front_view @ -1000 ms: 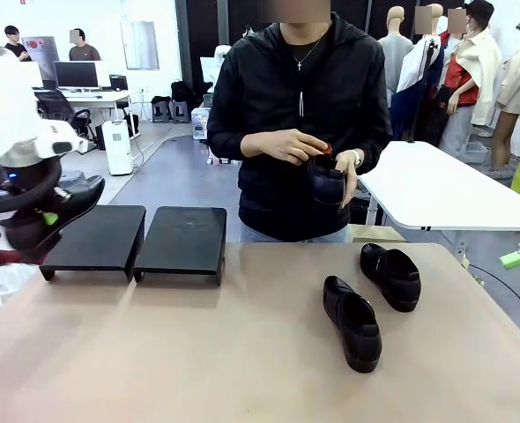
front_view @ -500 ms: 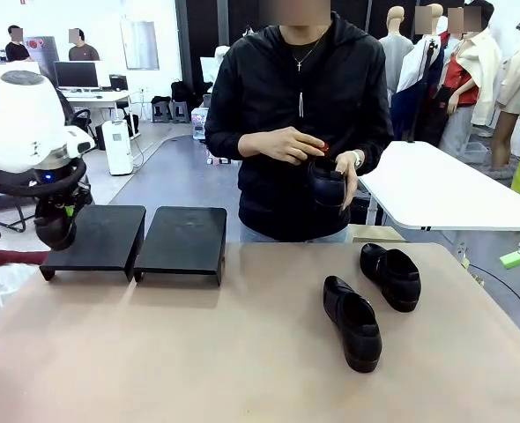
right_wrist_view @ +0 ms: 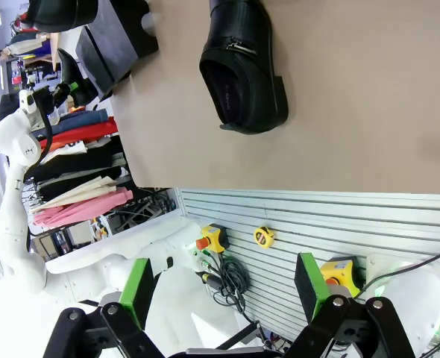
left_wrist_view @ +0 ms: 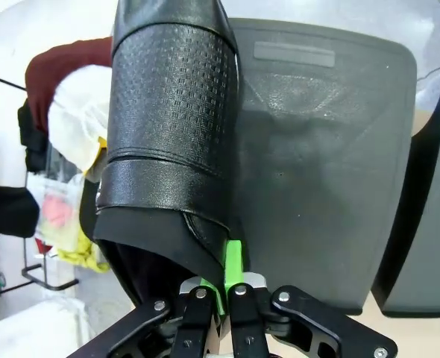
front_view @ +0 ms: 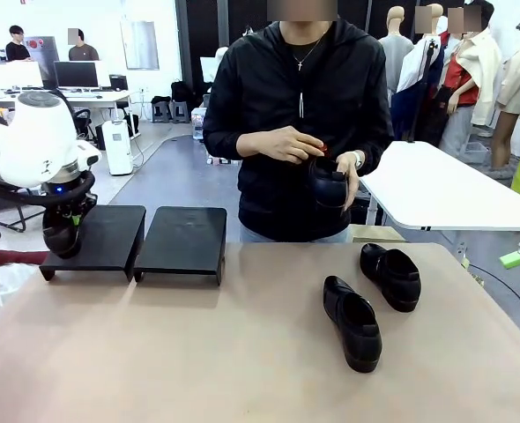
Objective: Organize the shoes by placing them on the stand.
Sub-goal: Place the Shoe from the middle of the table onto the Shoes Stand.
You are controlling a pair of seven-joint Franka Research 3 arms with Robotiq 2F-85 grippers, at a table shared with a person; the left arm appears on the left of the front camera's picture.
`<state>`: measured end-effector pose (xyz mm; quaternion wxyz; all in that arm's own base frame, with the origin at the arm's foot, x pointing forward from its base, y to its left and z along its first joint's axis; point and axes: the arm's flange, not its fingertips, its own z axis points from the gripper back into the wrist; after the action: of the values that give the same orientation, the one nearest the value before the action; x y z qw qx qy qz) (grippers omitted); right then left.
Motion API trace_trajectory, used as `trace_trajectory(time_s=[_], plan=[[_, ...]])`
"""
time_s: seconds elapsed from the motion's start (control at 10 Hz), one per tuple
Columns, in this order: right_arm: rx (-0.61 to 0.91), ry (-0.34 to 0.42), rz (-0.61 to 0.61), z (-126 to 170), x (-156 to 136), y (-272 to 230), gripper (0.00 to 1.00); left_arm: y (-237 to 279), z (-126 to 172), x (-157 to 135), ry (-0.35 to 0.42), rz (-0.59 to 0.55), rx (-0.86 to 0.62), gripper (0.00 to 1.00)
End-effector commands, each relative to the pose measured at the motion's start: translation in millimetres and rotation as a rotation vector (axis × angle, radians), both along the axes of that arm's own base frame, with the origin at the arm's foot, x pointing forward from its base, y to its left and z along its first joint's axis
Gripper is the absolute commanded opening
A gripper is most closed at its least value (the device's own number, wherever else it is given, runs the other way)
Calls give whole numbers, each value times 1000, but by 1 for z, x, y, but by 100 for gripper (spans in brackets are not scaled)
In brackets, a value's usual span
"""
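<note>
The left gripper was shut tight on the back rim of one black shoe. It held the shoe at the left end of the stand, which sat by the far left corner of the worktop. The right gripper was wide open with nothing in it. A near shoe and a far shoe lay toward the worktop's right edge. Past the far edge, a person's hand held the fourth shoe.

Blk loafers R of stand
</note>
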<state>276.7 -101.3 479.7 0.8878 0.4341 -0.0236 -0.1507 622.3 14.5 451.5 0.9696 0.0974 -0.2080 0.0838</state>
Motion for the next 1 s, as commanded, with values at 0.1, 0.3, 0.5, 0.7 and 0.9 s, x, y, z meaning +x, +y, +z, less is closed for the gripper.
trace_trajectory(time_s=[0.1, 0.3, 0.5, 0.7, 0.9], plan=[[23, -21, 5, 2, 2, -1, 100, -8, 3, 1, -23, -2, 25, 0], [23, -21, 5, 2, 2, -1, 100, -15, 4, 0, -43, -22, 46, 100], [23, -21, 5, 2, 2, -1, 100, -16, 4, -1, -49, -9, 57, 100], [23, -21, 5, 2, 2, -1, 100, -18, 11, -7, -69, -10, 73, 100], [23, -21, 5, 2, 2, -1, 100, -28, 47, -47, -103, -69, 34, 100]])
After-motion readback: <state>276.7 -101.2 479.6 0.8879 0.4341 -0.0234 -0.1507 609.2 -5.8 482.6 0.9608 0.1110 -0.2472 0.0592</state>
